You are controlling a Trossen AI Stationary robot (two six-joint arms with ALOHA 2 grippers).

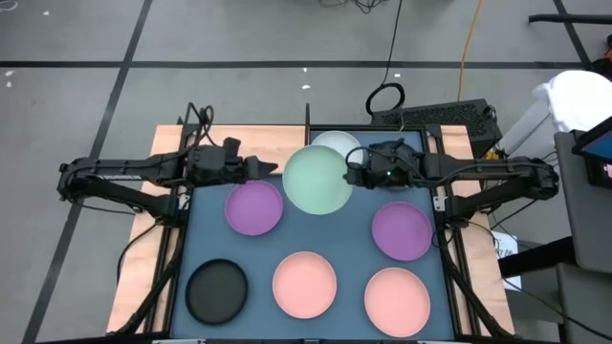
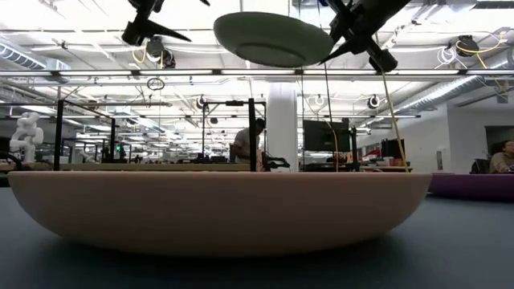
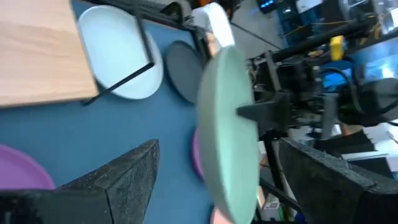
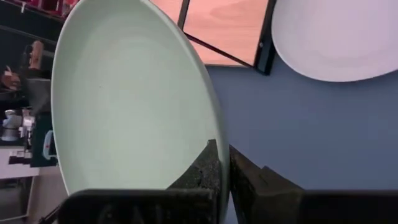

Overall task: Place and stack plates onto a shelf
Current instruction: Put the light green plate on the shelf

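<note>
A pale green plate (image 1: pixel 318 179) hangs in the air over the far middle of the blue mat, with my right gripper (image 1: pixel 352 176) shut on it. My left gripper (image 1: pixel 273 169) is open just off the plate's left rim; in its wrist view the plate (image 3: pixel 227 124) stands edge-on between its spread fingers, apart from both. A whitish plate (image 1: pixel 337 142) lies on the mat's far end behind it. Two purple plates (image 1: pixel 253 207) (image 1: pixel 402 230), two pink plates (image 1: pixel 305 284) (image 1: pixel 397 300) and a black one (image 1: pixel 216 291) lie flat on the mat. My right gripper pinches the green plate's rim (image 4: pixel 208 140) on the plate's right side, one finger on the inner face and one on the underside. The fingers come from the table's right, slanting a little downward. The plate (image 2: pixel 273 38) hangs about level, hollow side up, lifted well clear of the mat.
Thin black posts (image 1: pixel 307 115) rise from the shelf near the whitish plate. A dark plate (image 3: pixel 183 71) lies on the mat right of the whitish one, under my right gripper. Cables and a dark stand sit on the floor beyond the table's far edge.
</note>
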